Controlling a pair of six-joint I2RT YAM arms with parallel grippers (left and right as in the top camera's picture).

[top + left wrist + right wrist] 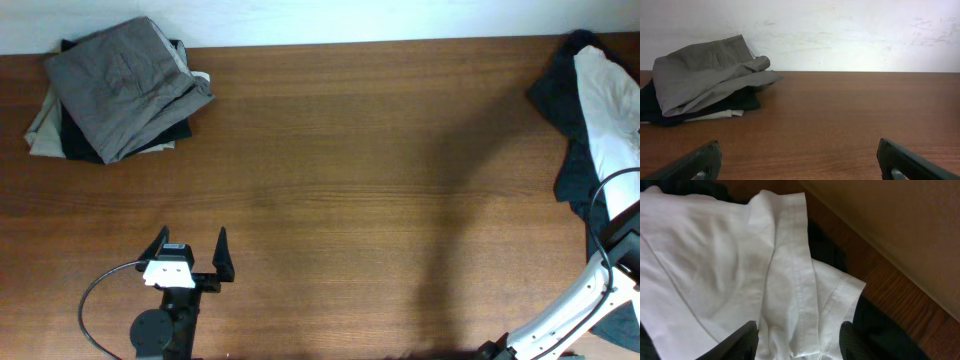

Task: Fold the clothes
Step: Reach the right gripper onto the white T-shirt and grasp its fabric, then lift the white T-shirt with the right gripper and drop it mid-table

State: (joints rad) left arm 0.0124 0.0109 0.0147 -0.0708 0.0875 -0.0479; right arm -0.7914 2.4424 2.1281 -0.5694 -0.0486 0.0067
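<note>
Left gripper stands jaws apart over the table, folded stack at the far-left corner; right gripper, jaws apart, hangs above the white shirt atop dark clothes at the right edge

A folded stack, grey on top, sits at the far left corner of the surface. A white shirt lies on dark clothes at the right edge. The left tool, fingers spread, is over bare wood near the front.

White shirt partly off-frame
</note>
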